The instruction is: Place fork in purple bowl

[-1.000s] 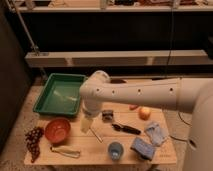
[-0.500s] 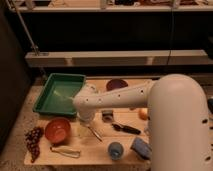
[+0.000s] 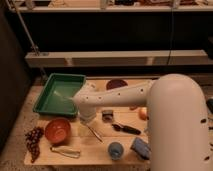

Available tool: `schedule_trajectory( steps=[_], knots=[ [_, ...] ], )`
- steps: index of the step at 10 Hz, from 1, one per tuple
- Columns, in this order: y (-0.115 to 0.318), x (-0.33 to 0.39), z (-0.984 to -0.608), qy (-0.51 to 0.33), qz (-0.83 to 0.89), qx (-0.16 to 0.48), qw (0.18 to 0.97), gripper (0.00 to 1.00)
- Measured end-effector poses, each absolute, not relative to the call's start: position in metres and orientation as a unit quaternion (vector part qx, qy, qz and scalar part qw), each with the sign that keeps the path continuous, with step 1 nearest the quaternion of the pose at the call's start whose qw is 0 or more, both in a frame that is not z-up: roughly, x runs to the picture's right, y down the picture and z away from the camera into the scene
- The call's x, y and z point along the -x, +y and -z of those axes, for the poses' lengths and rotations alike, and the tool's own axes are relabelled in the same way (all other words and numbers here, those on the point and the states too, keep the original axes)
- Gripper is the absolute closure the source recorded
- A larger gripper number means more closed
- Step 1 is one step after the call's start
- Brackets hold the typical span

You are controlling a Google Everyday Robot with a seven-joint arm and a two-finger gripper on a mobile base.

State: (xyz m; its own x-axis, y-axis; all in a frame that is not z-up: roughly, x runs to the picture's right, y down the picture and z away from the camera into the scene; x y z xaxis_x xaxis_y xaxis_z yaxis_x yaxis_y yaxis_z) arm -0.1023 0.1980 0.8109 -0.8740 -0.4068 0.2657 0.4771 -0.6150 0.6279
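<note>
Hovering above the slim metal fork (image 3: 93, 131), the claw (image 3: 88, 119) gapes.

The end effector (image 3: 88, 119) sits just behind the fork (image 3: 93, 131), the purple bowl (image 3: 116, 84) farther back.

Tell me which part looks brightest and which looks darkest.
In the camera view the white arm looks brightest, catching the light close up. In the same view the wooden table is warmly lit, and the space behind the shelf is nearly black. The hand hangs just over the fork.
</note>
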Motion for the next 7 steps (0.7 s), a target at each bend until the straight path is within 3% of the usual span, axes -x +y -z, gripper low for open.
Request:
schedule_trajectory(
  steps=[7],
  knots=[
    [0.222,0.096,-0.823,-0.377,0.889,0.061,0.251,0.2]
  ],
)
